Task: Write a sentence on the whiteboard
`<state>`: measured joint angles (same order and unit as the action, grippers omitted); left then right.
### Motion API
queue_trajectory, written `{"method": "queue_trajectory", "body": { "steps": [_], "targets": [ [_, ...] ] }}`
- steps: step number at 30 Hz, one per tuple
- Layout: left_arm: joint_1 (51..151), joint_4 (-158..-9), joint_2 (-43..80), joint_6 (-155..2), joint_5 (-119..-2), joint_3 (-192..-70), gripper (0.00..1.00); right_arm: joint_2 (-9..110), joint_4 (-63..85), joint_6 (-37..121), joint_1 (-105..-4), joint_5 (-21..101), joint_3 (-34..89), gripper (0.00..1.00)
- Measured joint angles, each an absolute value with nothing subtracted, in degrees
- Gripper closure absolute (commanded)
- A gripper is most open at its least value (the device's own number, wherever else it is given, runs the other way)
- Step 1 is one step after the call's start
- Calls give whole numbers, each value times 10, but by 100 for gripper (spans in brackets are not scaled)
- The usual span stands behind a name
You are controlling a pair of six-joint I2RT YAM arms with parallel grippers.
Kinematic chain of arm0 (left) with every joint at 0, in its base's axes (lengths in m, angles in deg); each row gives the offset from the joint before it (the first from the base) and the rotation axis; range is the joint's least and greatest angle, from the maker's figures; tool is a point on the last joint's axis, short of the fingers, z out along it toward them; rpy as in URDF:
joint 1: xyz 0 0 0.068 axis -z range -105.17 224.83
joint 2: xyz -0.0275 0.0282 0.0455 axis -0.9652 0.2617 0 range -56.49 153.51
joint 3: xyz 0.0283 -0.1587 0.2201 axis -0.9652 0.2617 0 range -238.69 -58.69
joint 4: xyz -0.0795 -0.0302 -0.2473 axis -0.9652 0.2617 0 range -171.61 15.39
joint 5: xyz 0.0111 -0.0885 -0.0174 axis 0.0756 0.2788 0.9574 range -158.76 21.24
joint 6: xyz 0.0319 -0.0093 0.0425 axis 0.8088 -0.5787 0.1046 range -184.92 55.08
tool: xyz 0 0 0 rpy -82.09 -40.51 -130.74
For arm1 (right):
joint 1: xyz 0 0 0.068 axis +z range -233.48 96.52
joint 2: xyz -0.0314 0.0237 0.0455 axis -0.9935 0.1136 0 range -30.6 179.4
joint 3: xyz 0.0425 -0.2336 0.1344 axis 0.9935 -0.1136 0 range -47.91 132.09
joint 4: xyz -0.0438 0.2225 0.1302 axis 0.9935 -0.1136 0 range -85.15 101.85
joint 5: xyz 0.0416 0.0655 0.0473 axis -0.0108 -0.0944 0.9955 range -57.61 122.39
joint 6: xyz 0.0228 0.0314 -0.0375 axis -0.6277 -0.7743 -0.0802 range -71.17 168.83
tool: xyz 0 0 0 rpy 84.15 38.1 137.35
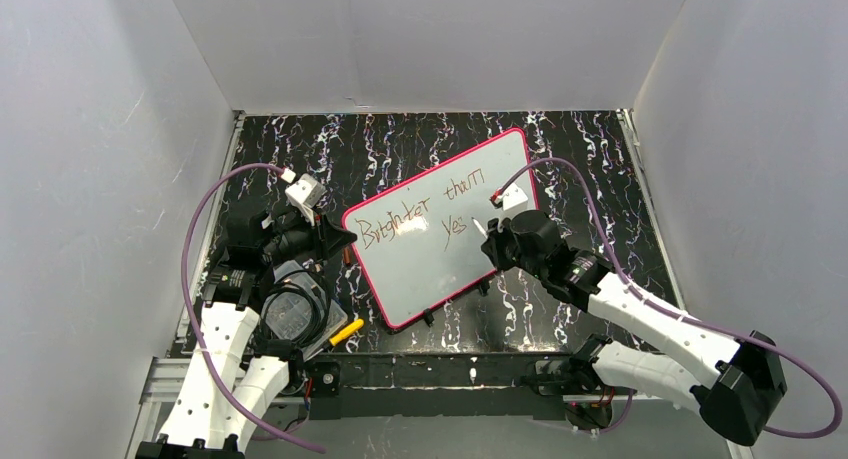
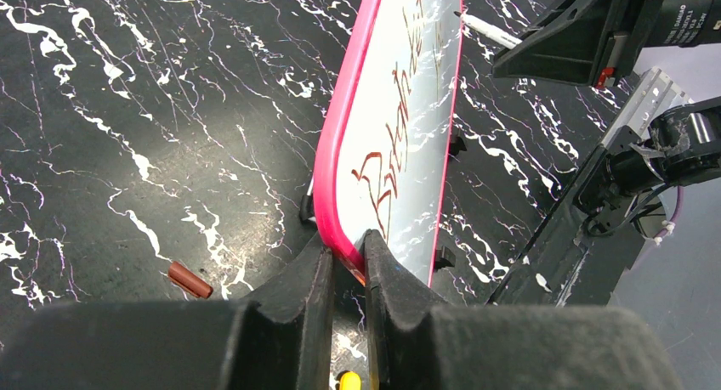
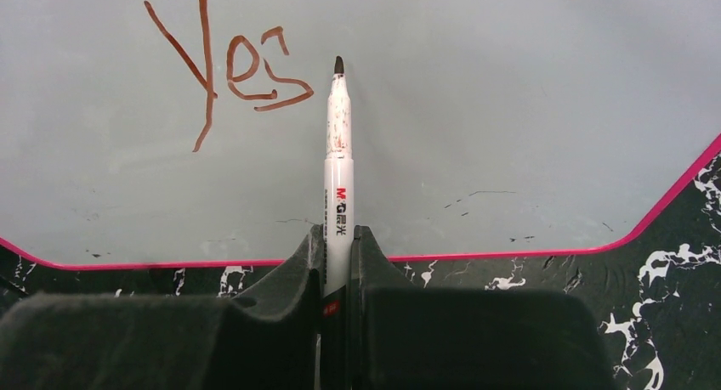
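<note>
Left fingers (image 2: pixel 366 262) pinch whiteboard (image 1: pixel 430 269) at its 9 o'clock rim; right fingers (image 3: pixel 361 254) clench marker (image 3: pixel 338 178). Sentence (image 1: pixel 415 224) unfinished: board slipping would skew strokes.

— What surrounds you there?
— Plain white walls (image 1: pixel 430 39) on your left, back and right, boxing you in.
— And underneath?
— Your desk (image 1: pixel 400 149) is glossy black, veined with white like marble. From the left wrist view you'll catch a soft sheen of light on it.
</note>
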<state>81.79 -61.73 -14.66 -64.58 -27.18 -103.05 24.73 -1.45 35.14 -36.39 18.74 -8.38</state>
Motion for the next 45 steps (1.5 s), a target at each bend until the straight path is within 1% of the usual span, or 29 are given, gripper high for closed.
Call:
{"method": "queue_trajectory", "body": {
  "steps": [11, 27, 34, 45],
  "targets": [
    [818, -618, -146, -646, -272, -1030, 100, 251, 0, 366, -375, 227, -84, 99],
    [817, -619, -143, -647, -272, -1030, 100, 283, 3, 367, -375, 214, -82, 99],
    [818, -619, -143, -648, -272, -1030, 100, 283, 0, 364, -380, 195, -79, 99],
    [818, -619, -144, -648, -270, -1030, 100, 261, 6, 371, -384, 204, -79, 99]
  ]
}}
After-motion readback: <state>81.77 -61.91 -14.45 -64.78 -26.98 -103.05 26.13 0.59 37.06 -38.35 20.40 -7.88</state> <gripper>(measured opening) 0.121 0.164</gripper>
